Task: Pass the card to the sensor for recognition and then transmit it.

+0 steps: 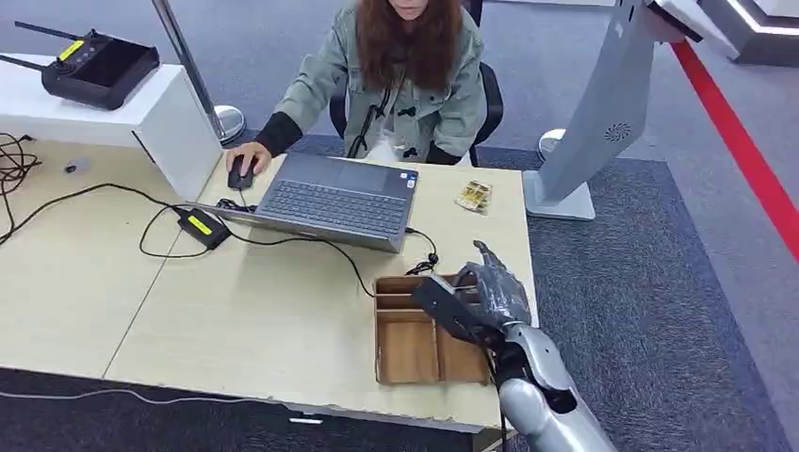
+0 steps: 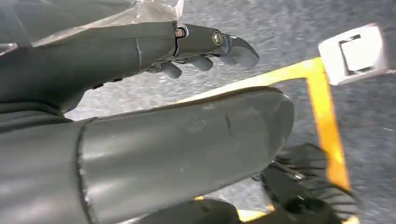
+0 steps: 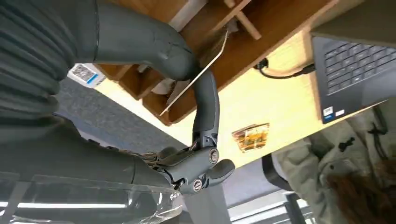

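Card (image 3: 198, 79) sits pinched between our right hand's thick thumb (image 3: 154, 44) and one dark finger (image 3: 205, 105), tilted edge-on in the right wrist view; thin, pale, partly hidden by the thumb. In the head view we cannot make the card out; the right hand (image 1: 485, 297) hovers over the right side of the wooden tray (image 1: 405, 348), wrapped in clear plastic film. At least one other finger of that hand is stretched out away from the palm (image 3: 196, 170).

Below the card is the tray, which has several compartments; we cannot tell which compartment the card hangs over. The tray lies on the light wooden table (image 1: 236, 320), near its right front corner.

Our left hand (image 2: 205, 46) hangs by the robot's side over grey carpet, fingers loosely bent, slightly apart, holding nothing.

Further out on the table: an open laptop (image 1: 339, 198) just behind the tray, with a black cable (image 1: 353, 264) running past the tray's back left corner. A small yellowish packet (image 1: 474, 196) lies to the laptop's right, well apart from the tray. A person in a grey-green jacket (image 1: 396, 85) sits across the table, one hand on a black mouse (image 1: 240, 172). A black power brick with a yellow label (image 1: 203, 226) lies left of the laptop.
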`<state>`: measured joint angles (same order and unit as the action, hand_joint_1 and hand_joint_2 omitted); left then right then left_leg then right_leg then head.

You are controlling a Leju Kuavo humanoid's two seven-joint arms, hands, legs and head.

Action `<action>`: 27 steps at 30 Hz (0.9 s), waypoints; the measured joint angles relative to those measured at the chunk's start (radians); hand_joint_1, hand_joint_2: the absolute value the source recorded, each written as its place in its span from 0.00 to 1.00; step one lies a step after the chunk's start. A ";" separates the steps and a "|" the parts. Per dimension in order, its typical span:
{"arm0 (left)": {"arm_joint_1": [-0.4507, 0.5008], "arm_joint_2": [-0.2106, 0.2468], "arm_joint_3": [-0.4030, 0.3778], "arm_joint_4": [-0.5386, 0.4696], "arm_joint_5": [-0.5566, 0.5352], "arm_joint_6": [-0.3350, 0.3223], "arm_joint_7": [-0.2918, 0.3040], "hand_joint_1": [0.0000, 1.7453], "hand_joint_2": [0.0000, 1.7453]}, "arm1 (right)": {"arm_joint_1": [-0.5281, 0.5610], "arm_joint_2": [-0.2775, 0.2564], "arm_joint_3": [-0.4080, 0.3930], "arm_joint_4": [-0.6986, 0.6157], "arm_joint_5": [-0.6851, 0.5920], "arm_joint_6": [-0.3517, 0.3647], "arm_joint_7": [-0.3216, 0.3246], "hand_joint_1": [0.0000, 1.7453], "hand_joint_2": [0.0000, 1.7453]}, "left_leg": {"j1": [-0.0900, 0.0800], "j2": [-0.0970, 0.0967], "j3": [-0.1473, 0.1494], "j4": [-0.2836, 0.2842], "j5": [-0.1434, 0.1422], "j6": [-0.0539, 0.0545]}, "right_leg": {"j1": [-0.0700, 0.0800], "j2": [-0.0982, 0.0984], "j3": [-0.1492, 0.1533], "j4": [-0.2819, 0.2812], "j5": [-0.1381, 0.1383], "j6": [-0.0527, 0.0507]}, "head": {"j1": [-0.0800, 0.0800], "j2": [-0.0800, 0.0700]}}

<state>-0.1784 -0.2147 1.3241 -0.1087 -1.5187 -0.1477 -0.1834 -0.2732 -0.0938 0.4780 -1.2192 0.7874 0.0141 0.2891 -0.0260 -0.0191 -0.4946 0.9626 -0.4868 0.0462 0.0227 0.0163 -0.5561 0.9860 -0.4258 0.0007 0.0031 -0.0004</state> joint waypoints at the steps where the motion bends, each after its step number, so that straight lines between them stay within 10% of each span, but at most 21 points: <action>1: -0.001 0.010 0.000 0.000 0.002 -0.010 0.020 0.00 0.00 | -0.006 0.005 0.002 0.008 -0.002 0.000 -0.010 0.91 1.00 | 0.000 0.000 0.000 0.000 0.000 0.000 | 0.000 0.000 0.000 0.000 0.000 0.000 | 0.000 0.000; 18: -0.014 0.190 0.053 0.000 0.053 -0.183 0.365 0.00 0.00 | -0.125 0.072 0.072 0.097 -0.111 0.016 -0.120 0.89 1.00 | 0.001 0.000 0.001 0.000 0.002 -0.003 | 0.001 0.000 0.000 0.002 0.000 -0.002 | 0.000 0.000; 25: -0.015 0.228 0.092 0.003 0.055 -0.183 0.386 0.00 0.00 | -0.155 -0.008 0.081 -0.091 -0.214 0.069 -0.027 0.86 1.00 | 0.000 0.000 0.001 0.000 0.002 -0.003 | 0.000 0.000 0.000 0.001 0.000 -0.002 | 0.000 0.000; 27: -0.012 0.217 0.100 0.004 0.048 -0.125 0.286 0.00 0.00 | -0.152 -0.045 0.077 -0.163 -0.215 0.060 0.035 0.84 1.00 | -0.002 0.000 0.002 0.001 0.002 -0.002 | 0.000 0.000 0.000 0.001 0.000 -0.002 | 0.000 0.000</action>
<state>-0.1903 0.0027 1.4244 -0.1045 -1.4702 -0.2726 0.1030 -0.4256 -0.1389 0.5551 -1.3820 0.5726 0.0744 0.3245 -0.0276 -0.0192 -0.4926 0.9632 -0.4853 0.0439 0.0224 0.0161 -0.5562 0.9865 -0.4254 -0.0010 0.0034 -0.0004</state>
